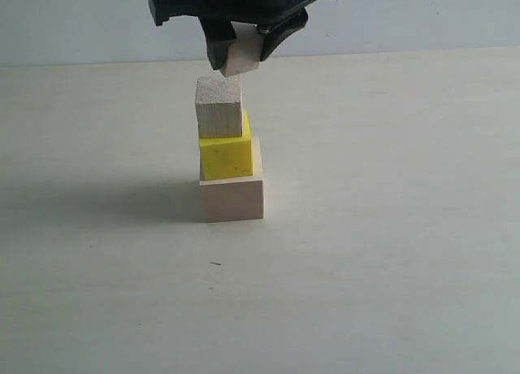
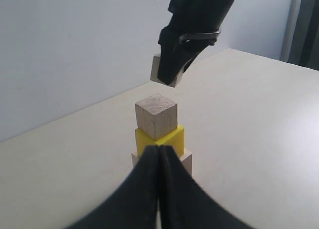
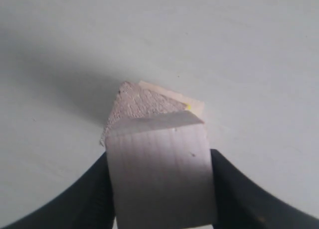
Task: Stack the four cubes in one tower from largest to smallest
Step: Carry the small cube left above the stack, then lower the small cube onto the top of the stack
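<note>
The tower stands on the table as three cubes: a large pale wood base (image 1: 233, 197), a bright yellow cube (image 1: 226, 154) and a smaller pale wood cube (image 1: 219, 107). Just above it hangs the tiny pale wood cube (image 1: 241, 59), tilted, with my right gripper (image 1: 242, 53) shut on it. In the right wrist view the tiny cube (image 3: 159, 174) fills the space between the fingers (image 3: 97, 194), and the smaller wood cube's top (image 3: 137, 107) lies below. My left gripper (image 2: 159, 152) is shut and empty, high in front of the tower (image 2: 156, 117), apart from it.
The pale tabletop (image 1: 390, 228) stretches around the tower, with a light wall behind. A small dark speck (image 1: 214, 263) lies on the table in front of the base. The right arm (image 2: 197, 25) reaches down over the tower.
</note>
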Robot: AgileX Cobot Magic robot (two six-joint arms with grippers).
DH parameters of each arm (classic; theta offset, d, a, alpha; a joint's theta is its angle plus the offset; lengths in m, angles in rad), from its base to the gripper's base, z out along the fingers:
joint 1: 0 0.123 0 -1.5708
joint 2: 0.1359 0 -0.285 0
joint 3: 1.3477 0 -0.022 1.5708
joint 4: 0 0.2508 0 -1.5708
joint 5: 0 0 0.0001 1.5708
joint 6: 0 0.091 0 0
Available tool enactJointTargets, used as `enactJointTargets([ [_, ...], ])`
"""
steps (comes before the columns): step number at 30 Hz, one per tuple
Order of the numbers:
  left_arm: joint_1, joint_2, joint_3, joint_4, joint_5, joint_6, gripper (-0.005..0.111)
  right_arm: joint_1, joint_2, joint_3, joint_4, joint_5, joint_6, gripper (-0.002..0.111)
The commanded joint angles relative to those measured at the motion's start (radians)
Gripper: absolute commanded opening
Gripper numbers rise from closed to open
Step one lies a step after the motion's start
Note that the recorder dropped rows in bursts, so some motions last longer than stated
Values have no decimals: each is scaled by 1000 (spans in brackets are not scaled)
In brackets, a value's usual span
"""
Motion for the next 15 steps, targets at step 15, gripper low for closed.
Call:
enactJointTargets([
  [15,-3,-5,6,1,-18,-3,0,1,79,-78,57,3,73,0],
])
